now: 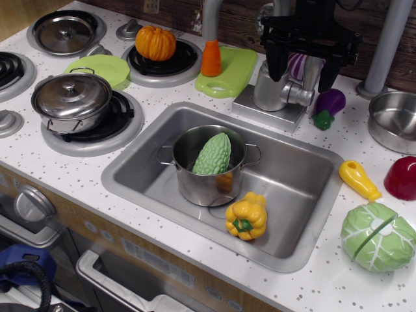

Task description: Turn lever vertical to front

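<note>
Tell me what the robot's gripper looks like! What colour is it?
The gripper is all black, shaped like a wide blocky bar with two chunky fingers pointing down like claw tips. A thin dark cable loops out near the top. No stickers or markings show.

Lever (pixel 311 73) upper part hidden behind tool (pixel 303 70).

A: How many pots do you see?
B: Two pots. One has a lid (pixel 72 97) on the stove, one (pixel 207 170) sits in the sink (pixel 305 195).
A: And bowls?
B: Two, a silver bowl (pixel 392 120) and a red bowl (pixel 402 177).
A: Veggies?
B: One pumpkin (pixel 155 43), one bumpy green gourd (pixel 212 155), one yellow pepper (pixel 246 216), one cabbage (pixel 377 235), one eggplant (pixel 328 106). Maybe one onion (pixel 297 64), but it's partly hidden.
</note>
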`<state>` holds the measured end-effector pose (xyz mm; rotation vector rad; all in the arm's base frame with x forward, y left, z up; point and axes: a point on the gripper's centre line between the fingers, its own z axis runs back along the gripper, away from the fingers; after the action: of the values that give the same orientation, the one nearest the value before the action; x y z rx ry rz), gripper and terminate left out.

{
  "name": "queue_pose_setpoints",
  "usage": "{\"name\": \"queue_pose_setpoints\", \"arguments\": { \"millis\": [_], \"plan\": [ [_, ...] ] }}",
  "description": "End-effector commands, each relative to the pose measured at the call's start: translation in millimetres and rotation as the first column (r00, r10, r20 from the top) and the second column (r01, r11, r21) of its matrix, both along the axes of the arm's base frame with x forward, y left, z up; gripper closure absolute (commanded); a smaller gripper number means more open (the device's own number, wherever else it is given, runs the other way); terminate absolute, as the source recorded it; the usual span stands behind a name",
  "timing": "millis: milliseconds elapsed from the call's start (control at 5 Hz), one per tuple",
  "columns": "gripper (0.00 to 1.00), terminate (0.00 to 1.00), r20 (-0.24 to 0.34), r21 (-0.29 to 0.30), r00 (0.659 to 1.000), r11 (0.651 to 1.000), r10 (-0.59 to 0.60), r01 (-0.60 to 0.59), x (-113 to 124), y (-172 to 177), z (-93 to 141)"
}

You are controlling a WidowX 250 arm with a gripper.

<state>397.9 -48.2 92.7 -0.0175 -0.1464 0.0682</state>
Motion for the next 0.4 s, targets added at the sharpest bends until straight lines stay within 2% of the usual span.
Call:
{"name": "queue_pose_setpoints", "arguments": {
  "millis": [0, 200],
  "plan": [
    [0.0, 0.0, 0.0, 0.0, 1.0, 1.0, 0.0, 0.0, 0, 0, 0],
    [0.0, 0.0, 0.047, 0.028, 0.999, 0.999, -0.024, 0.023, 10, 2, 0]
  ]
}}
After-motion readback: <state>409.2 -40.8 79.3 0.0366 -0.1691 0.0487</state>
